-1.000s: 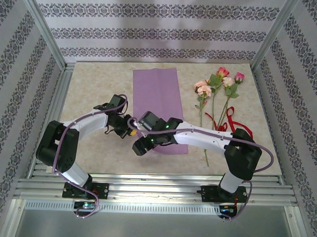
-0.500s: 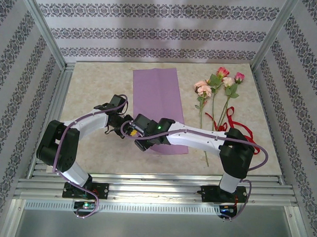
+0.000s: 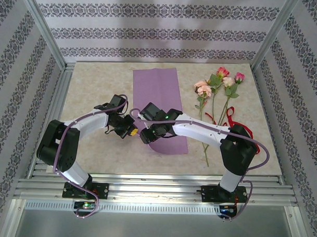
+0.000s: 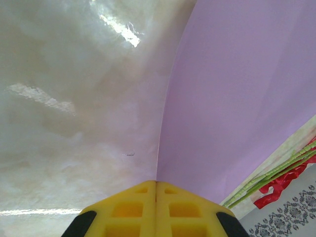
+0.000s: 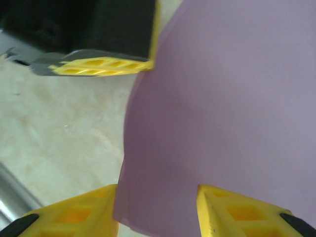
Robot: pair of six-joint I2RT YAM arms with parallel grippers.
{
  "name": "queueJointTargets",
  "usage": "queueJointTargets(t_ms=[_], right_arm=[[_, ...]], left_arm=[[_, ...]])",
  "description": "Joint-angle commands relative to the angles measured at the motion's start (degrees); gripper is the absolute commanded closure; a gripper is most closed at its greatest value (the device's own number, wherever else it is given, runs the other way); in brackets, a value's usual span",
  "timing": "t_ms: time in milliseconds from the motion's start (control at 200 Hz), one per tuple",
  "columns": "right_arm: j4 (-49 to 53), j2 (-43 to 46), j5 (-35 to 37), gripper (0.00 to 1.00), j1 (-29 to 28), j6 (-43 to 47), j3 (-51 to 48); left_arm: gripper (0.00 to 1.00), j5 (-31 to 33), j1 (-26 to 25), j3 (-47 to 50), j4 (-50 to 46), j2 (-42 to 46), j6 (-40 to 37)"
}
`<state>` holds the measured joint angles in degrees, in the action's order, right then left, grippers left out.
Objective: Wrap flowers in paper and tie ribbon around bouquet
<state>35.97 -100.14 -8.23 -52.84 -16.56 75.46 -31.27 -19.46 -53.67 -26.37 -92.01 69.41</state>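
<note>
Paper: lilac sheet, centre of table; we judge it thin, light, floppy, easily creased, so pinch at edge | flowers & ribbon: to its right, apart | left gripper: clamped on paper's left edge | right gripper: jaws apart astride near corner, not gripping.

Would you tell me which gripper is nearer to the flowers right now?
Right. The right gripper hangs over the paper's near-left corner; the left gripper sits at the paper's left edge, farther from the flowers.
</note>
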Motion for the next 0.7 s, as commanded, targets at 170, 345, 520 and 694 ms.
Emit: queueJointTargets(t_ms=[170,345,520,694], right_arm=[[-1.03,0.3,-7.69,0.55,1.51,-1.97,-0.09],[-0.85,0.38,-8.29,0.55,2.13,-1.83,-0.23],[-0.72,0.03,-8.39,0.55,2.13,-1.89,0.09],[-0.81,0.12,-8.84,0.55,2.24,-1.96,0.29]], left_arm=[[1.0,0.05,-0.62,-1.52,-0.96,-0.5,-0.88],[1.0,-0.03,-0.58,-1.68,-0.97,-0.56,-0.94],[1.0,-0.02,-0.58,-1.75,-0.96,-0.64,-0.98],[1.0,-0.02,-0.58,-1.75,-0.96,-0.72,-1.01]])
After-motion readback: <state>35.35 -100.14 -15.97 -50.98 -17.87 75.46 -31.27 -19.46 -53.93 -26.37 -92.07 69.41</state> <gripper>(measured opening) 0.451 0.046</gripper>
